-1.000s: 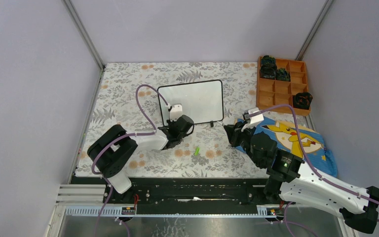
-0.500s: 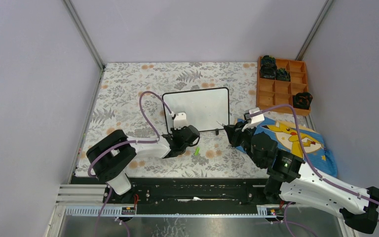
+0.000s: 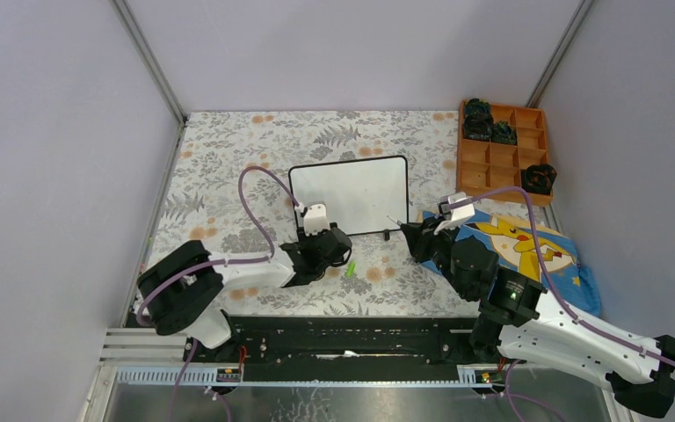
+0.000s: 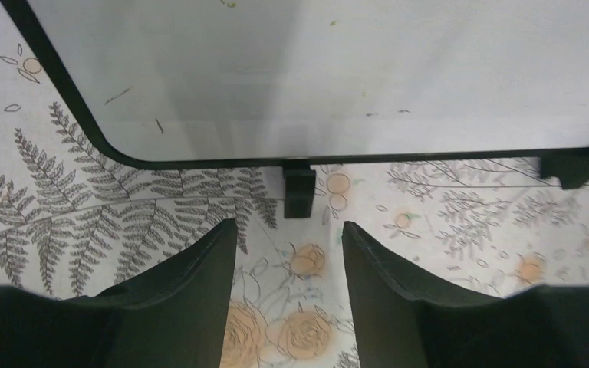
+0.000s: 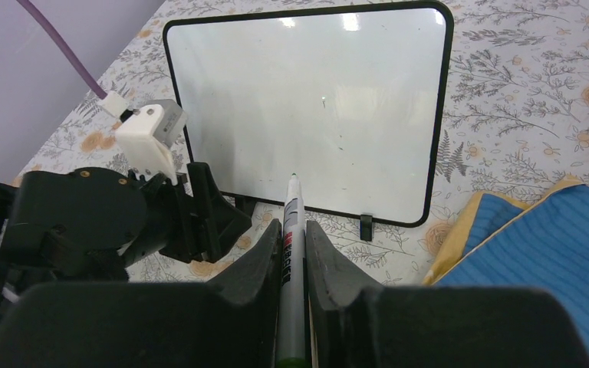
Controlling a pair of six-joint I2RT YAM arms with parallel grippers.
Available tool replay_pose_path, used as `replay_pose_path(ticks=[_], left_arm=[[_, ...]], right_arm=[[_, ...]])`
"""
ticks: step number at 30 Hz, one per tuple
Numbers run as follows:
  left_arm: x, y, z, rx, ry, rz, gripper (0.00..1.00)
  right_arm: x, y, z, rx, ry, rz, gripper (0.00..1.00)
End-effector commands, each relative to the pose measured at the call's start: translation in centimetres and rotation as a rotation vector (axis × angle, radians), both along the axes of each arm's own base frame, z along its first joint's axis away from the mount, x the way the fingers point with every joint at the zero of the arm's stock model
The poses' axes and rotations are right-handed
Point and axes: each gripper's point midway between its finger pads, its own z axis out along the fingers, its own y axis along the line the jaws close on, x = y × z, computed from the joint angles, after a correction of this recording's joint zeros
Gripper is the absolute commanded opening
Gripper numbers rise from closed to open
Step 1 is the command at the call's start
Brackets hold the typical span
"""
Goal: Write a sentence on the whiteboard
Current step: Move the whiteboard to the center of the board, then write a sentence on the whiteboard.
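Left gripper (image 4: 287, 227) has backed off the whiteboard (image 4: 353, 77), jaws apart, forearm low.

Whiteboard (image 3: 352, 189) left of tray (image 3: 503, 160)

Right gripper (image 5: 292, 236) pinching marker (image 5: 293, 201), tip aimed at blank whiteboard (image 5: 314, 92); left gripper (image 5: 218, 211) near board's near-left corner.
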Motion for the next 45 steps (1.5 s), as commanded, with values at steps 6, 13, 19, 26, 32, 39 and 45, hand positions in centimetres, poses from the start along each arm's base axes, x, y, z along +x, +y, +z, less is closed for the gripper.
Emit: replay_pose_path(ticks=[6, 13, 19, 26, 32, 39, 45], left_arm=[[-4.1, -0.6, 5.9, -0.128, -0.031, -0.159, 0.79], [-4.4, 2.8, 14.2, -0.134, -0.221, -0.222, 0.97], [-0.5, 6.3, 18.6, -0.089, -0.297, -0.154, 0.99], [3.2, 9.5, 19.8, -0.230, -0.297, -0.053, 0.99], [3.9, 10.8, 18.5, -0.232, -0.280, -0.007, 0.99], [4.7, 12.6, 18.1, -0.279, -0.283, 0.021, 0.99], [6.4, 14.4, 17.7, -0.427, -0.262, 0.058, 0.99]], right_arm=[[-0.1, 0.0, 1.5, 0.042, -0.022, 0.007, 0.00], [0.5, 1.3, 2.0, 0.074, -0.065, 0.022, 0.00], [1.3, 2.8, 2.2, 0.076, -0.062, 0.028, 0.00], [1.3, 4.6, 3.1, 0.034, -0.099, 0.112, 0.00], [1.2, 5.6, 3.8, 0.052, -0.130, 0.152, 0.00], [2.0, 5.6, 4.0, 0.056, -0.134, 0.114, 0.00], [2.9, 5.6, 4.2, 0.023, -0.143, 0.073, 0.00]])
